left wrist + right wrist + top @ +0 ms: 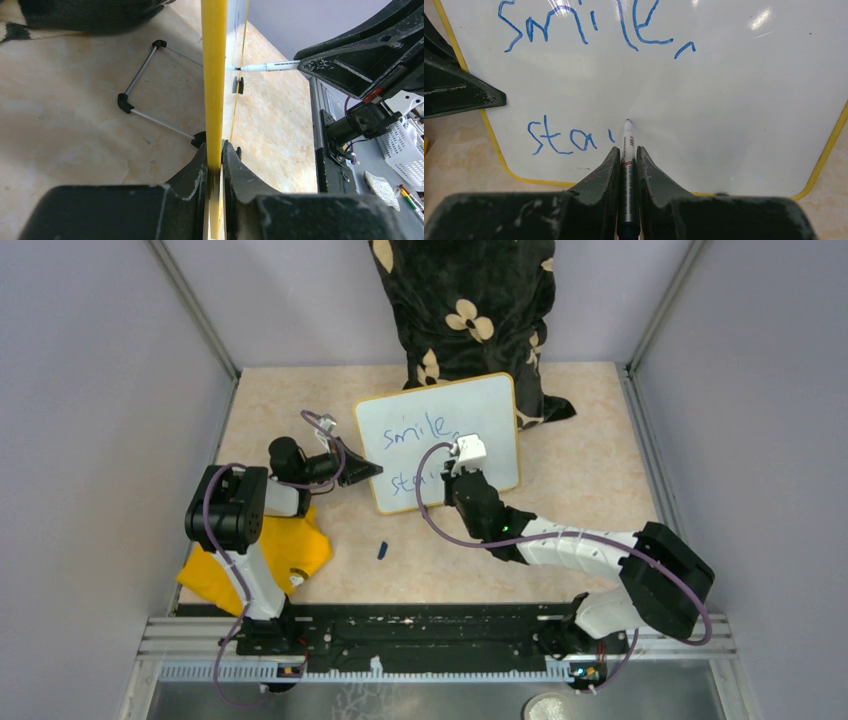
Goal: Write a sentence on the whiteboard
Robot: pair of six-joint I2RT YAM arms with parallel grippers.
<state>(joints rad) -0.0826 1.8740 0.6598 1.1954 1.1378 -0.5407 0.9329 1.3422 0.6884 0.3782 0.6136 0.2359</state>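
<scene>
Whiteboard [440, 440] stands propped and tilted on the far half of the worktop [590, 480], about midway between its left and right edges, with its writing face turned toward you. Behind it, a dark cloth with pale flowers [470, 310] hangs down at the far edge.

Your left gripper [372, 469] is clamped on the board's left rim near the lower corner. In the left wrist view both jaws press flat against the thin yellow edge [214, 75], and a wire stand with black corners [150, 85] lies on the worktop on the board's back side.

Your right gripper [626, 151] is closed on a marker [627, 135], whose barrel runs straight out between the jaws. Its tip meets the white surface on the lower line. The left wrist view shows the same contact from the side, the marker reaching in level to the board's face.

The sentence [584, 25] is in blue. The top line reads "smile," and the line below it reads "sta" followed by one short stroke, and the tip sits just to the right of that stroke. The rest of that line is blank.

A yellow cloth [270, 555] lies crumpled at the near left corner beside your left arm. A small dark-blue item [383, 550], too small to identify, rests on the worktop between the cloth and your right arm.
</scene>
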